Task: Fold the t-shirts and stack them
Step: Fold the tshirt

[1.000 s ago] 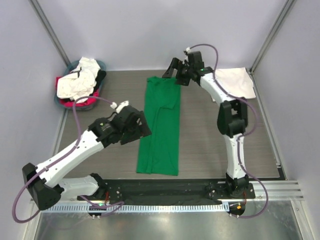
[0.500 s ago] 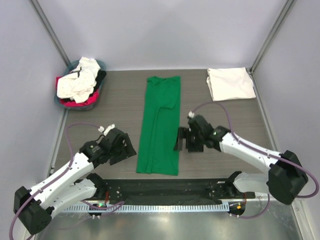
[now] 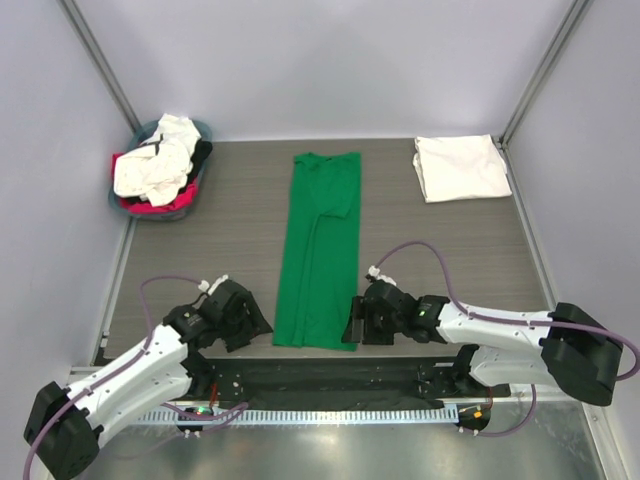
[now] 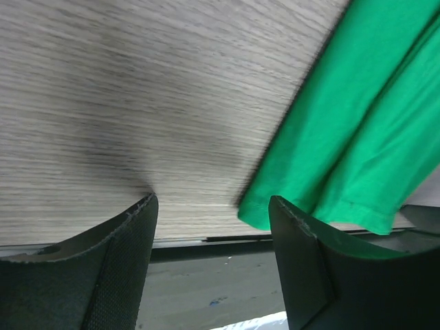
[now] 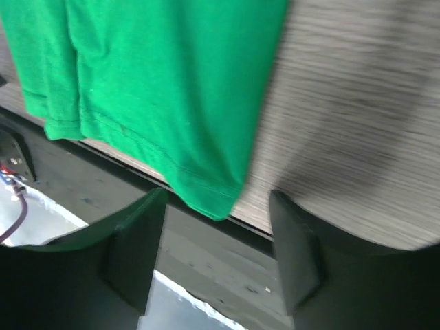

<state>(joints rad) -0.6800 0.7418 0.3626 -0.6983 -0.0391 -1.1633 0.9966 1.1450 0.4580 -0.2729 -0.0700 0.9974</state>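
A bright green t-shirt (image 3: 322, 250) lies flat as a long narrow strip down the table's middle, collar at the far end. My left gripper (image 3: 258, 326) is low beside its near left corner. In the left wrist view that gripper (image 4: 212, 206) is open, and the green t-shirt's (image 4: 357, 130) corner sits just inside the right finger. My right gripper (image 3: 353, 323) is at the near right corner. In the right wrist view this gripper (image 5: 218, 199) is open too, with the green t-shirt's (image 5: 158, 82) hem corner between its fingers, ungripped. A folded white t-shirt (image 3: 460, 167) lies at the back right.
A round grey-blue basket (image 3: 141, 135) at the back left holds crumpled white, pink-red and black shirts. The table's near edge and a black rail (image 3: 330, 378) run just under both grippers. Grey walls close in the table's sides and back.
Both arms swung down to the near edge, the right one from the shirt's collar end, the left from mid-table. Both sets of jaws have narrowed. The green t-shirt has not moved.
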